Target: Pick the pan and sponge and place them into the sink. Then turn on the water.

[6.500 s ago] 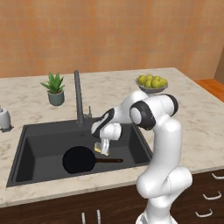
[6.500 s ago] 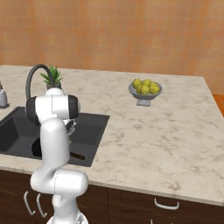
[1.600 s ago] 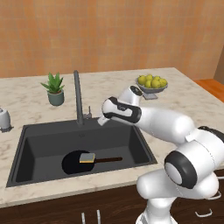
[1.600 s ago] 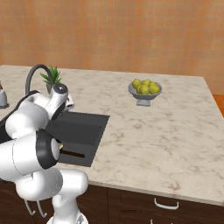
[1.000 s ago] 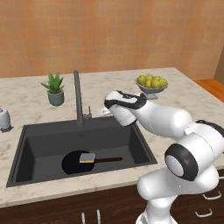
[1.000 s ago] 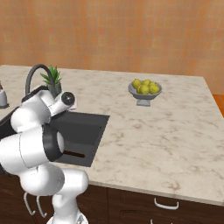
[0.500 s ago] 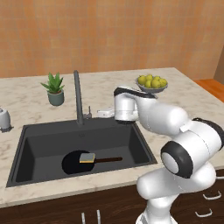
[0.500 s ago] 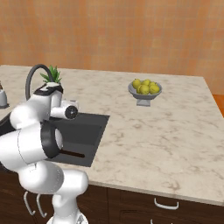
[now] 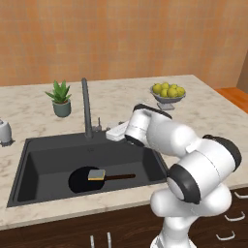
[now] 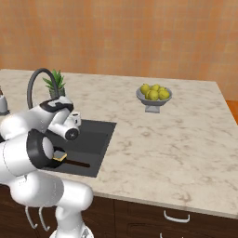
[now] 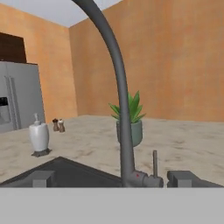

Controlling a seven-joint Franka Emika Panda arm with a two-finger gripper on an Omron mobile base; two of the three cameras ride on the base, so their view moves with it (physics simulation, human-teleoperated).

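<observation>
The black pan [image 9: 77, 182] lies on the floor of the dark sink [image 9: 48, 160], handle pointing right. On the pan's right part rests the yellow sponge [image 9: 97, 174], also seen past my arm as the sponge [image 10: 59, 156]. No water runs from the tall dark faucet [image 9: 87, 109]. My gripper [image 9: 107, 132] hovers level over the sink's back rim, just right of the faucet's base. In the hand view the gripper [image 11: 113, 179] is open, its fingertips [image 11: 41, 178] wide apart, with the faucet [image 11: 122, 109] and its thin upright lever [image 11: 155, 162] straight ahead between them.
A potted plant [image 9: 61, 97] stands behind the faucet. A white soap dispenser [image 9: 5, 131] is on the counter left of the sink, with small shakers [image 11: 58, 125] beyond it. A bowl of lemons [image 9: 168, 92] sits at the back right.
Over the last second the hand has dropped and shifted left toward the faucet's base, levelling out. Pan and sponge have stayed put in the sink.
</observation>
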